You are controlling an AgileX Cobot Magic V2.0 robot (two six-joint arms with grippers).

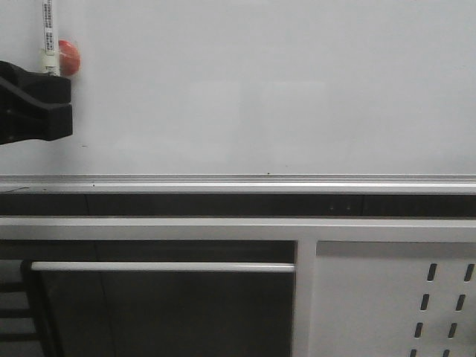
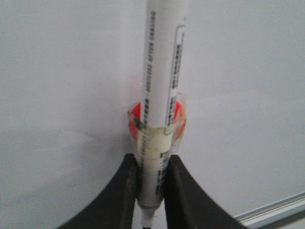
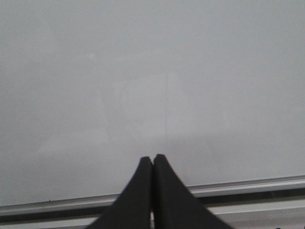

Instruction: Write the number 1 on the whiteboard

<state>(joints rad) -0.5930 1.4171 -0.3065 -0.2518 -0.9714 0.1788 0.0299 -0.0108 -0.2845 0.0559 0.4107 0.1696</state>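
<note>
Firmly, the left gripper (image 2: 151,191) clamps a white marker pen (image 2: 159,100), its two black fingers (image 2: 121,191) pressed against the barrel on either side. The pen runs lengthwise between them, its barrel printed with small lines of text. A band of clear tape wraps the barrel just beyond the fingertips, binding it to a red-orange round piece (image 2: 177,112) that shows behind the pen. In the front view this gripper (image 1: 46,104) sits at the far left edge, with the pen (image 1: 49,37) rising upright from it and the red-orange piece (image 1: 68,56) just beside the barrel.

Behind the pen lies the whiteboard (image 1: 260,89), a glossy white surface filling the upper half of the front view. Its surface carries no black stroke in any view, so the number 1 is not yet written. Only a faint greyish vertical smudge shows in the right wrist view.

The right gripper (image 3: 152,164) has its black fingers pressed together, tips touching, with nothing between them. It points toward the whiteboard (image 3: 152,71), above the silver edge rail (image 3: 248,185).

That rail (image 1: 238,181) runs across the front view below the board. Beneath it sit a dark gap, a white frame with a horizontal bar (image 1: 163,266), and, at the lower right, a white panel with slotted holes (image 1: 372,312).
</note>
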